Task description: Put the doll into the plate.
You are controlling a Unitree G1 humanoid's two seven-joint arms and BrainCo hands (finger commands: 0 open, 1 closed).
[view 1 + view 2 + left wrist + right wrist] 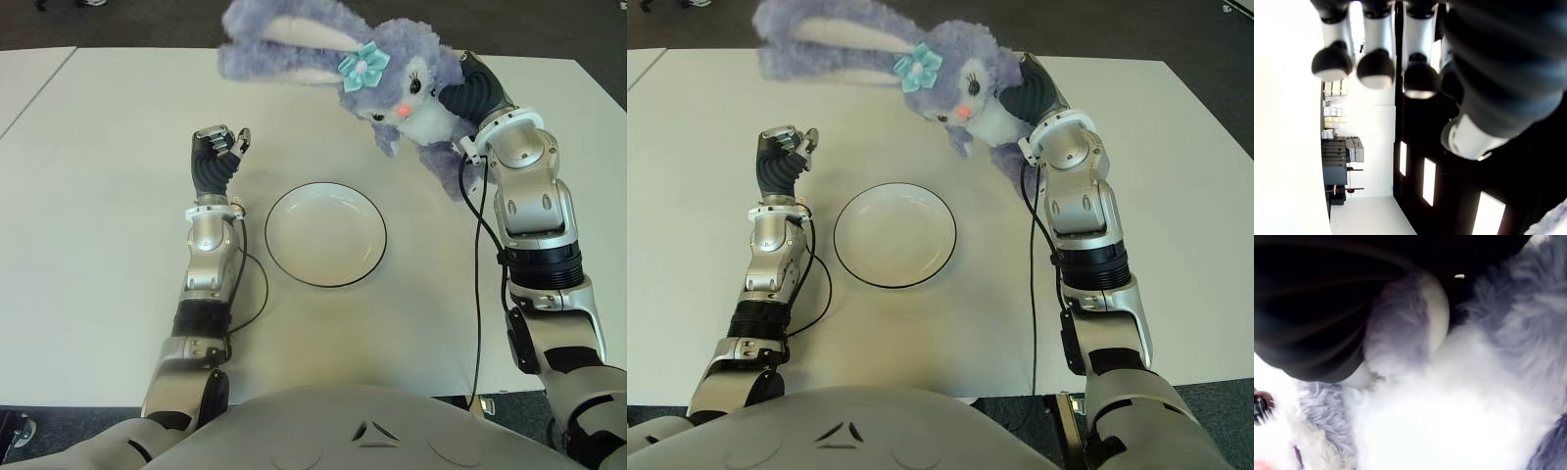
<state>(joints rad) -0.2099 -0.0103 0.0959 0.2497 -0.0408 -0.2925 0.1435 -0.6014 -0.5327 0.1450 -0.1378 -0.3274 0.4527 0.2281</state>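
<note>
Purple and white fur fills the right wrist view, pressed against the dark palm and fingers of the right hand (468,96), which grasps the doll (392,83), a plush rabbit with long ears and a teal bow (363,65). From the head camera the right hand sits at the far right of the table (88,196), raised, its fingers buried in the rabbit's white belly and back. Held clear of the table, the doll lies tilted: its head points toward the robot's left and slightly down, and its ears stretch out farther left, past the far edge of the plate (325,234). Its body hangs beyond and to the right of the plate, not over its centre and not touching it. White with a dark rim, the plate lies flat between the two arms and holds nothing. On its left side stands the left hand (219,147), forearm roughly level over the table, fingers (1376,68) curled inward and gripping nothing.
</note>
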